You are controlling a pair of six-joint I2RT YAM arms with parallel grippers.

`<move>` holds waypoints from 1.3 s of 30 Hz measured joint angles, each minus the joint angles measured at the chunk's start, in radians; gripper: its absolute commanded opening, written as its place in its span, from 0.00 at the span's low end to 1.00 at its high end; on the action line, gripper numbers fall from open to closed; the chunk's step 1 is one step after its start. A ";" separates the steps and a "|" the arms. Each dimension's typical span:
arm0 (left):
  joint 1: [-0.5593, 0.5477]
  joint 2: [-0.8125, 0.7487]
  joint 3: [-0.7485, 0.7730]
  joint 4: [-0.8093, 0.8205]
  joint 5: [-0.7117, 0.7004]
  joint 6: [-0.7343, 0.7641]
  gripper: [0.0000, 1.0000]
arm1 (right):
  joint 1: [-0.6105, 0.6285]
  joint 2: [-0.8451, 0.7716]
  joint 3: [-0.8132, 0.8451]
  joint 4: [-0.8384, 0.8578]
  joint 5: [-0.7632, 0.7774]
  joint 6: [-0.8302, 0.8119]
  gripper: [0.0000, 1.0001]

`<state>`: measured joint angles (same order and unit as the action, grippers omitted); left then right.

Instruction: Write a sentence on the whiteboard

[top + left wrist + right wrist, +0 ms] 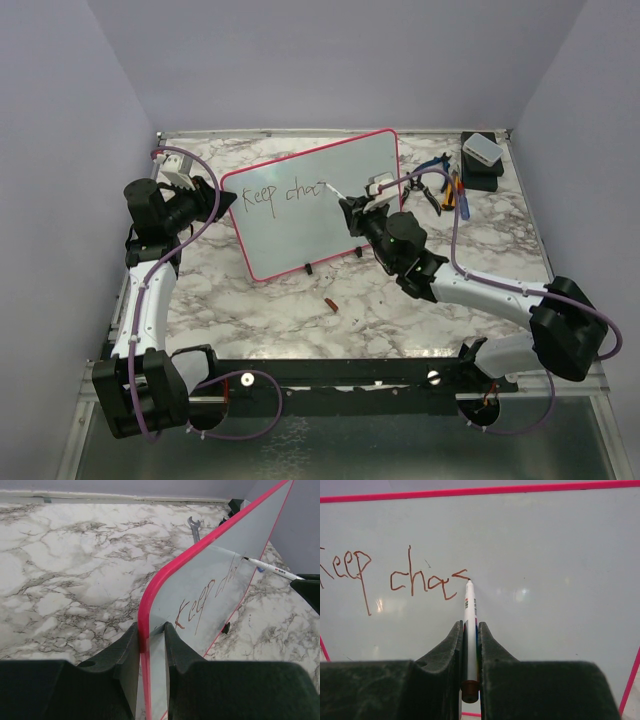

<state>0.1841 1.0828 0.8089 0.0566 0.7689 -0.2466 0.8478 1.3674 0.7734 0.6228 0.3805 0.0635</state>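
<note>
A large glossy white whiteboard with a thin red-pink, round-cornered frame (330, 215) stands on small black feet near the middle of the marble-patterned tabletop (250, 310), its written face towards the arms. Its left end is nearer the left arm than its right end is to the right arm. The left gripper (150, 636) is clamped on the board's left edge. One dark finger presses each face, and the pink frame runs up between them, so the jaws are only as far apart as the board is thick. The right gripper (470, 630) is closed tight on a slim white marker pen with coloured print on its barrel (469, 611). The pen lies lengthwise between the fingers, with its brown butt end showing at the back. Its tip touches the board at the lower end of the last stroke. The thin dark handwritten sentence (285, 192) sits in the board's upper left part and reads "Keep cha" and the start of another letter on a single line. A small red cap-like piece (329, 302) lies on the tabletop in front of the board, apart from it. Some hand tools with coloured handles (440, 190) lie beyond the board's right end. Beside them, in the far right corner, is a black box with a white block on top (482, 160).
</note>
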 measured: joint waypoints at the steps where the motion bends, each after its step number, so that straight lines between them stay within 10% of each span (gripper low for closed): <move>1: 0.000 0.000 0.000 0.000 0.000 0.000 0.11 | 0.000 -0.001 -0.003 0.000 0.003 0.000 0.01; 39: 0.000 0.000 0.000 -0.001 0.001 0.000 0.11 | 0.000 -0.088 -0.048 -0.036 -0.013 0.010 0.01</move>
<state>0.1841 1.0824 0.8089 0.0555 0.7696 -0.2462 0.8474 1.2793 0.7254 0.5869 0.3672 0.0738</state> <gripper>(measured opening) 0.233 0.117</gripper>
